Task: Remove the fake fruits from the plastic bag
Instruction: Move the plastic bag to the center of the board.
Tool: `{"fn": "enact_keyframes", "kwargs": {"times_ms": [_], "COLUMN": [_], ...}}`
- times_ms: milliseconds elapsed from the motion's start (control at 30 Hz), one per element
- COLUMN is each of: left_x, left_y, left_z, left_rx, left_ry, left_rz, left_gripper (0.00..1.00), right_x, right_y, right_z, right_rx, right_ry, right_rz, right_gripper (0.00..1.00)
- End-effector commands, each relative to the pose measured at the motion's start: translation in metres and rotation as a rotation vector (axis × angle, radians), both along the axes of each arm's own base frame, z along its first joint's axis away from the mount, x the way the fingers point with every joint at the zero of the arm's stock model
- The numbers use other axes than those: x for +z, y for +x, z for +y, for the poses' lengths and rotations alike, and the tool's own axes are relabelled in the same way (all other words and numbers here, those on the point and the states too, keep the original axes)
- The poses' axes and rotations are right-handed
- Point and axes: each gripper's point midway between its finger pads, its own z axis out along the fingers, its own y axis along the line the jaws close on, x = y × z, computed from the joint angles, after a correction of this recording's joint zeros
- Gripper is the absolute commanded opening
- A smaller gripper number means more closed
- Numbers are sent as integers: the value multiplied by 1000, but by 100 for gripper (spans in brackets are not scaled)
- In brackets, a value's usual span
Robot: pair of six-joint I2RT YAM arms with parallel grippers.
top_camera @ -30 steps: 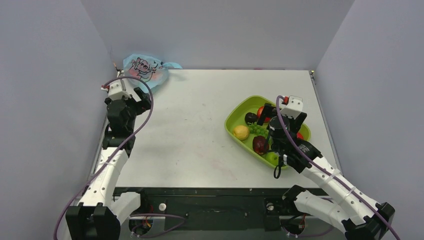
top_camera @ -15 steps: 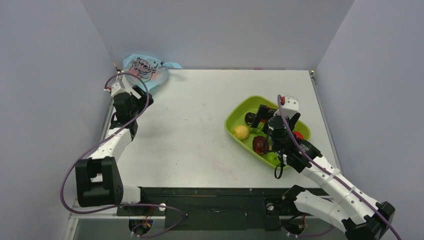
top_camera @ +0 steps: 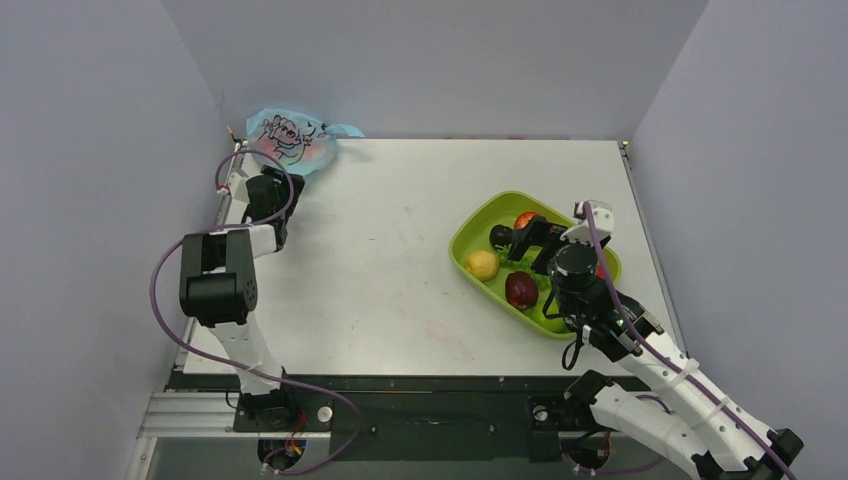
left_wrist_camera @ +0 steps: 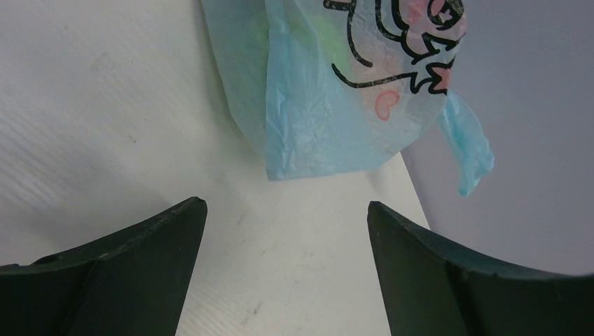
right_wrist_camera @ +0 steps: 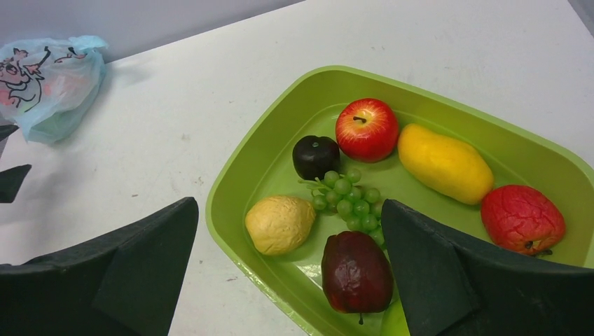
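- Left gripper (left_wrist_camera: 286,205): fingers spread, empty, just short of the plastic bag (left_wrist_camera: 329,105) in the table's (left_wrist_camera: 105,105) far-left corner.
- Bag looks thin, crinkly, slippery; pinch its loose lower edge.
- Fake fruits (left_wrist_camera: 308,42): only a green tint inside.
- Right gripper (right_wrist_camera: 288,204): spread, empty, over the green tray (right_wrist_camera: 231,175).

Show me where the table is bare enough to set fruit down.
Bare: the wide table middle between the plastic bag and the green tray. Crowded: the tray, full of fruit under the right hand, and the bag's corner by the left hand.
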Motion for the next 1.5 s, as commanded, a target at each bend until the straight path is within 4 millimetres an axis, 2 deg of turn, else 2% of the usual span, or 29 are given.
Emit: {"fn": "enact_keyframes", "kwargs": {"times_ms": [0, 67, 133, 233, 267, 300, 333, 367, 567, 633, 700, 733, 767, 800, 833, 867, 900, 1000, 1033, 1067, 1100, 1133, 1167, 1233, 1400, 1467], "left_x": [29, 11, 1, 1, -6, -1, -6, -2, 2, 0, 5, 0, 6, -3, 5, -4, 1, -10, -6, -14, -7, -17, -12, -26, -29, -13], "left_y": [40, 49, 56, 66, 68, 73, 74, 77, 71, 65, 56, 48, 41, 30, 22, 9, -1, -39, -51, -66, -78, -94, -108, -147, -213, -232], "left_z": [16, 18, 19, 21, 20, 20, 20, 20, 22, 23, 24, 23, 22, 20, 16, 14, 10, -5, -9, -16, -20, -25, -28, -37, -49, -54], "left_rx": [71, 69, 64, 51, 41, 34, 27, 17, -17, -20, -17, -14, -10, -5, -9, -7, -15, -65, -84, -109, -133, -157, -166, -191, -226, -238], "left_ry": [-65, -86, -104, -103, -99, -96, -90, -90, -81, -83, -79, -82, -89, -103, -124, -136, -156, -180, -172, -183, -174, -174, -172, -180, -176, -181], "left_rz": [-147, -139, -144, -166, -149, -157, -145, -153, -161, -140, -116, -90, -75, -40, -31, 4, 26, 131, 154, 192, 202, 243, 257, 332, 391, 338], "left_gripper": [84, 84, 83, 77, 74, 66, 62, 53, 11, 1, 0, 0, 0, 0, 0, 0, 0, 0, 0, 0, 0, 0, 0, 0, 0, 0], "right_x": [6, 7, 7, 5, 4, 2, 2, 0, -4, -5, -5, -7, -6, -9, -8, -9, -9, -10, -11, -12, -15, -17, -20, -24, -26, -27], "right_y": [-3, -3, -3, -3, -2, -1, -1, 0, 3, 4, 5, 6, 6, 7, 8, 9, 9, 11, 11, 11, 11, 9, 9, 7, -4, -9], "right_z": [-2, -4, -5, -5, -5, -4, -3, -3, 3, 5, 6, 6, 7, 8, 8, 9, 10, 15, 19, 21, 27, 35, 40, 57, 100, 121], "right_rx": [-2, -8, -12, -17, -17, -16, -16, -16, -5, 0, 0, 0, 2, 4, 5, 6, 9, 25, 41, 55, 88, 128, 153, 217, 330, 370], "right_ry": [21, 15, 10, 2, -1, -7, -8, -13, -5, -5, -10, -18, -24, -33, -37, -43, -45, -50, -53, -57, -63, -61, -63, -47, -11, -4], "right_rz": [-28, -31, -31, -25, -23, -16, -15, -8, 9, 13, 18, 25, 25, 34, 34, 40, 41, 51, 56, 59, 70, 81, 86, 97, 93, 97], "right_gripper": [100, 100, 100, 100, 100, 100, 100, 100, 99, 99, 99, 99, 99, 99, 99, 99, 99, 99, 99, 99, 99, 99, 99, 98, 98, 98]}}
